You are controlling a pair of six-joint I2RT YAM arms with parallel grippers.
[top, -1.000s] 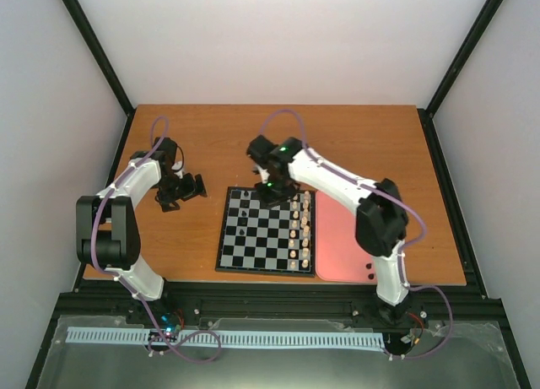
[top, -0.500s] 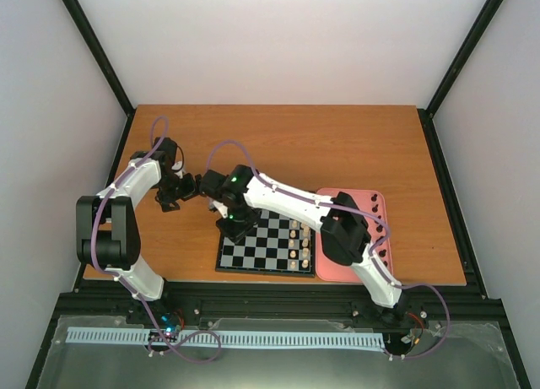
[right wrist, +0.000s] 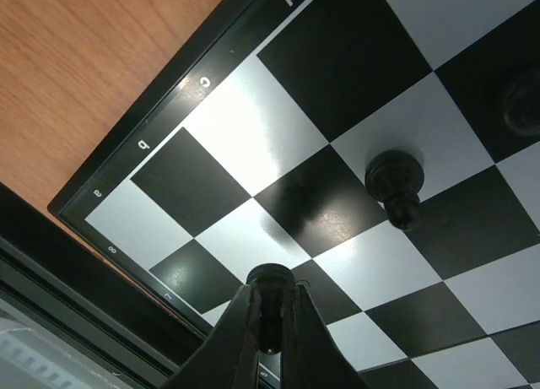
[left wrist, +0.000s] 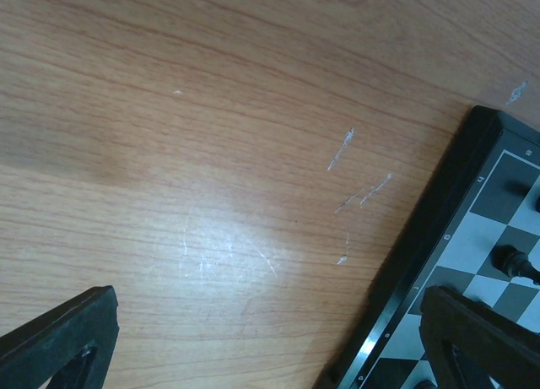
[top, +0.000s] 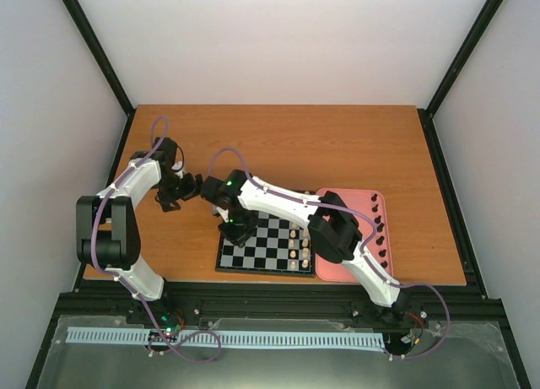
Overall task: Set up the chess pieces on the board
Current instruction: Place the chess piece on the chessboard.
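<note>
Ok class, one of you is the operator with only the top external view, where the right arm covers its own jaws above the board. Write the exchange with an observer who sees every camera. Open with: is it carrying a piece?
Observer: Yes. The right gripper has its jaws shut on a black chess piece, whose rounded top shows between them.
Operator: What lies below?
Observer: A corner of the board, by the rim letters a to d. A black pawn stands close by, apart from the held one.
Operator: And the left side?
Observer: The left gripper is open and empty, over bare table beside the board's rim.
</note>
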